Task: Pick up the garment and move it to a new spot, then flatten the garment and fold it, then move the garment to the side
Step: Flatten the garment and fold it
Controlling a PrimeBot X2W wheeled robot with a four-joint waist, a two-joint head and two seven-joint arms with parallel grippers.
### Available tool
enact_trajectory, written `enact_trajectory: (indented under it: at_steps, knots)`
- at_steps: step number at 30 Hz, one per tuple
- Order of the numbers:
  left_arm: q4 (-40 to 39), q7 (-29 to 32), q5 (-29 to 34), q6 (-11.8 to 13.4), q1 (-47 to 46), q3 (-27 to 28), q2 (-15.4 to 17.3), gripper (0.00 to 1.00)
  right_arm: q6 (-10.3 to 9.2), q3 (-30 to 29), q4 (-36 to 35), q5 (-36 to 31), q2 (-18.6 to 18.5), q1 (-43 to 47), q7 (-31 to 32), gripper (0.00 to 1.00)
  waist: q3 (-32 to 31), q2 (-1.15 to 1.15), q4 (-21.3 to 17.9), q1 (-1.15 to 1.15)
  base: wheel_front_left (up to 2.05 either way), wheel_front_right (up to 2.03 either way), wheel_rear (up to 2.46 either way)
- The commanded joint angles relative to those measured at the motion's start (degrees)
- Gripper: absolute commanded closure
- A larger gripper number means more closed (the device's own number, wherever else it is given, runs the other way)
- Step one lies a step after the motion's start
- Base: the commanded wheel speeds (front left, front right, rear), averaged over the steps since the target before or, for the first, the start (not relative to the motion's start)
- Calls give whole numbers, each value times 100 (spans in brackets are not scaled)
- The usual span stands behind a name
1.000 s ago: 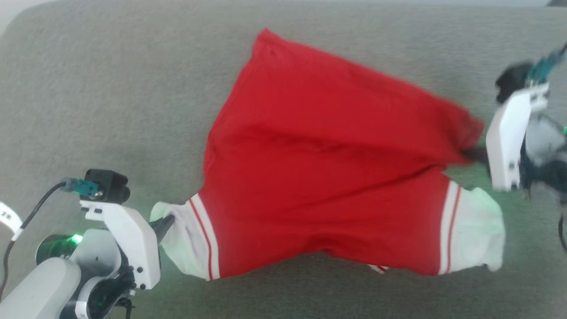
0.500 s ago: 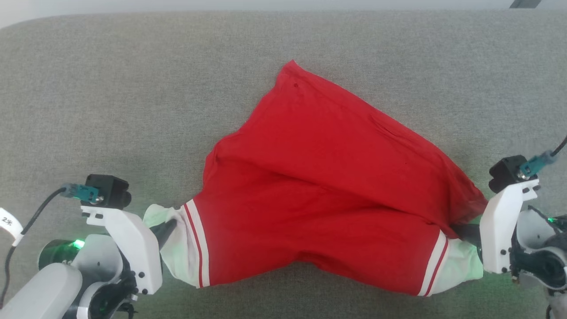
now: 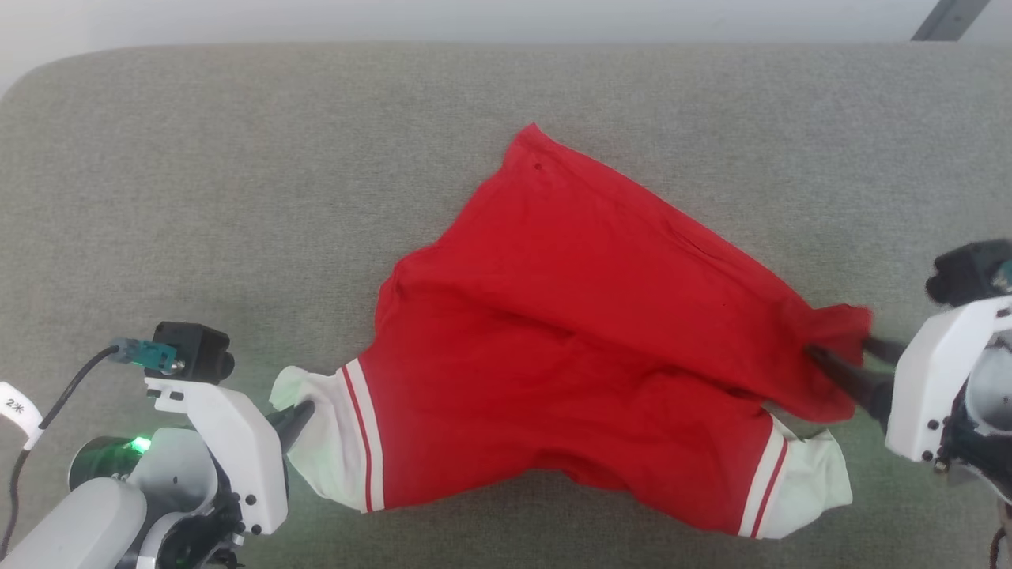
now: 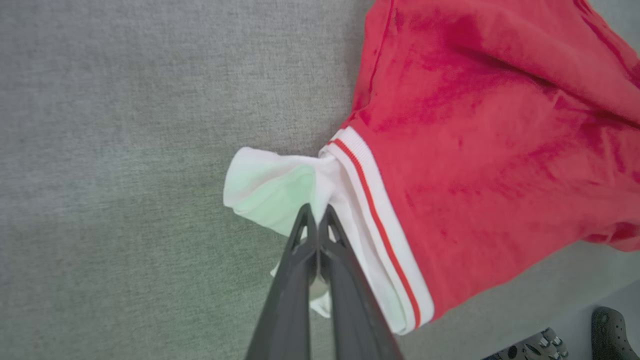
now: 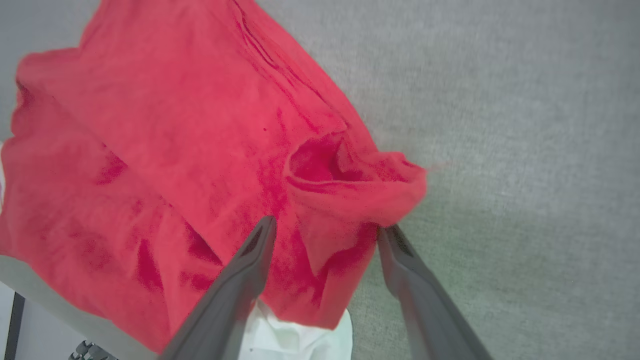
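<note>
1. your garment [image 3: 569, 332] lies rumpled on the grey surface [image 3: 237, 197], not yet flat.
2. your left gripper [image 4: 316, 215] is pinched tight on its white end panel [image 4: 270, 187].
3. your right gripper [image 5: 327, 226] gapes wide around a bunched red corner, gripping nothing.
4. flattening looks underway; folding and moving aside remain.

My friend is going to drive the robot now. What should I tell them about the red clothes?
The left gripper is shut on one white end of the soft red cloth garment.
The right gripper is open, its fingers astride a bunched red corner.
The garment lies rumpled on the grey fabric surface, neither flat nor folded.
Left to do: flatten it, fold it, move it aside.
</note>
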Motion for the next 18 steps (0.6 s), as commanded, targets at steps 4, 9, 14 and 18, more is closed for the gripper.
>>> enact_trajectory:
  at_steps: [4, 9, 14, 18]
  knots:
    - [6, -28, -39, -31, 80, 11, 5, 100, -6, -152, -520, -182, 152, -111, 56, 0, -16, 0, 72, 0, 0, 0, 0]
    - [0, -49, 21, -99, -68, -89, -104, 100, -6, -82, -658, -357, 429, -674, 17, 0, 60, 0, 293, 0, 0, 0, 0]
    - [43, -52, 134, -203, -266, -240, -272, 100, -6, 338, -173, -512, 400, -1505, -249, 0, 244, 0, 635, 0, 0, 0, 0]
    - [153, -43, 241, -338, -543, -416, -492, 100, -5, 725, 602, -574, 256, -2285, -518, 0, 422, 0, 1026, 0, 0, 0, 0]
